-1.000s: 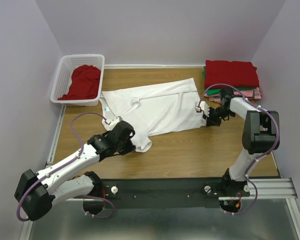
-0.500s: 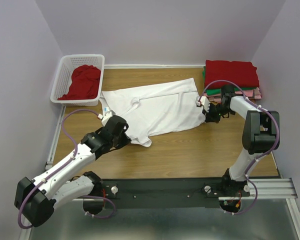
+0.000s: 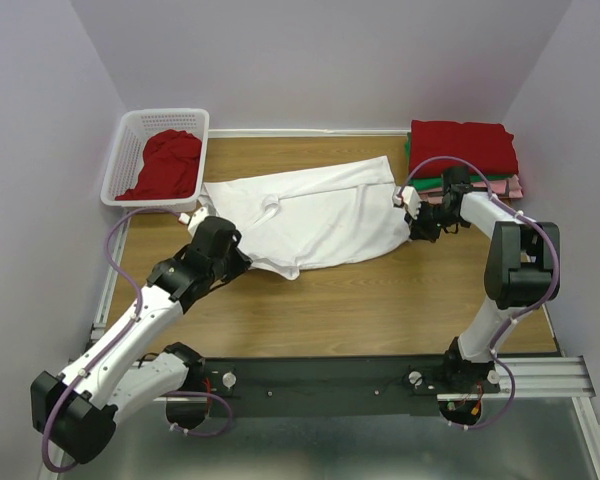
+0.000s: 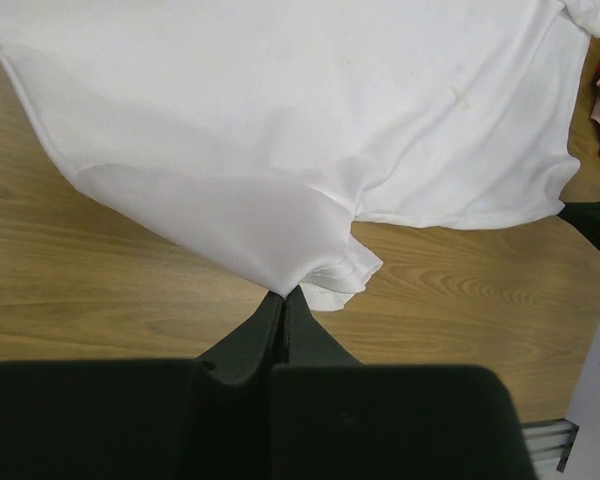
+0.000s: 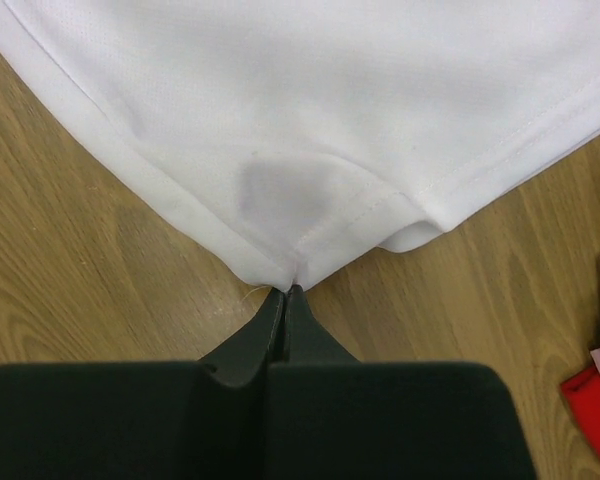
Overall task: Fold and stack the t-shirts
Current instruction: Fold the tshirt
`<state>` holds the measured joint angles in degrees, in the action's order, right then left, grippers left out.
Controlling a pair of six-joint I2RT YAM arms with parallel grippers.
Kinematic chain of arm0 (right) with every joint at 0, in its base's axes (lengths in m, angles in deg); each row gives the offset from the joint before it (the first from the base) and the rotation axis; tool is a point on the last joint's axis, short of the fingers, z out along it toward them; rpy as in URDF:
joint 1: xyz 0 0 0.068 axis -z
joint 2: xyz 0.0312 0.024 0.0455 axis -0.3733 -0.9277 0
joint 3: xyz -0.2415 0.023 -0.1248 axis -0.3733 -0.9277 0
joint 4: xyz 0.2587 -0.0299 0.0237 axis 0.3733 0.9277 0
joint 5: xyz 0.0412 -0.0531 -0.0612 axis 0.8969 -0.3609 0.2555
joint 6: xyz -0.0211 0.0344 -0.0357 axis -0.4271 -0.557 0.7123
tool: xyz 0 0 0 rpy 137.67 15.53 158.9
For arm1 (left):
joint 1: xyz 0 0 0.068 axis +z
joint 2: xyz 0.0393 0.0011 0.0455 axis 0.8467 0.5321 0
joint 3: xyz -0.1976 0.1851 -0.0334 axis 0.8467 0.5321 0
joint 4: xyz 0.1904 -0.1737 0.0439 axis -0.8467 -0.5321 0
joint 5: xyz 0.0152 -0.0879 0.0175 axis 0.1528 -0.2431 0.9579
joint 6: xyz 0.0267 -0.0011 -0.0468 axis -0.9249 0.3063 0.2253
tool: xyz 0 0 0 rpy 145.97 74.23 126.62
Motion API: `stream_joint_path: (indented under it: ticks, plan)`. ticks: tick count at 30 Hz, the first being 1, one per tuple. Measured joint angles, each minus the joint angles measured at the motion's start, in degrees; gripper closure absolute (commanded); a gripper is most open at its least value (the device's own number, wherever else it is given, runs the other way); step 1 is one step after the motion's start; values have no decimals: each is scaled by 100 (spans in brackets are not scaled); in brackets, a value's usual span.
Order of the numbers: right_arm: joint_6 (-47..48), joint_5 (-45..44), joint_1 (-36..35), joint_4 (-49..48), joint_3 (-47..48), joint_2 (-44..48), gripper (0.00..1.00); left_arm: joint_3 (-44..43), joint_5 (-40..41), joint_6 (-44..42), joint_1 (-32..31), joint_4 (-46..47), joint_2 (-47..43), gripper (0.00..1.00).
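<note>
Top view: the white t-shirt (image 3: 320,215) is lying spread on the table (image 3: 380,300). The lattice basket (image 3: 130,150), which is holding a red shirt (image 3: 170,165), is sitting just beyond its left end, and the folded stack (image 3: 463,150) just beyond its right end.

Left wrist: the left gripper (image 4: 283,300) is pinching the white t-shirt's near edge.

Right wrist: the right gripper (image 5: 285,292) is clamping its hem corner.

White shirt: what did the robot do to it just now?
The left gripper dragged the near corner of the white shirt towards the basket; the right gripper shifted its hem slightly farther back. Both jaws stayed shut on it. Basket and folded stack unmoved.
</note>
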<state>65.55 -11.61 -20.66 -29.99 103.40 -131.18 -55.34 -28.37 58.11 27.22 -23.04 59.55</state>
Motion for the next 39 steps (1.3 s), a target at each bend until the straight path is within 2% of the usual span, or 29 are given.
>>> stream_joint_path:
  ticks: [17, 33, 39]
  plan:
    - [-105, 9, 0, -22, -240, 896, 100, -376, -9, -505, 337, 57, 125, 100]
    - [264, -118, 0, 636, -474, 1150, 100, -870, -13, -848, 533, 146, 378, 100]
    - [225, -258, 0, 702, -142, 713, 100, -872, -11, -940, 629, 166, 557, 100]
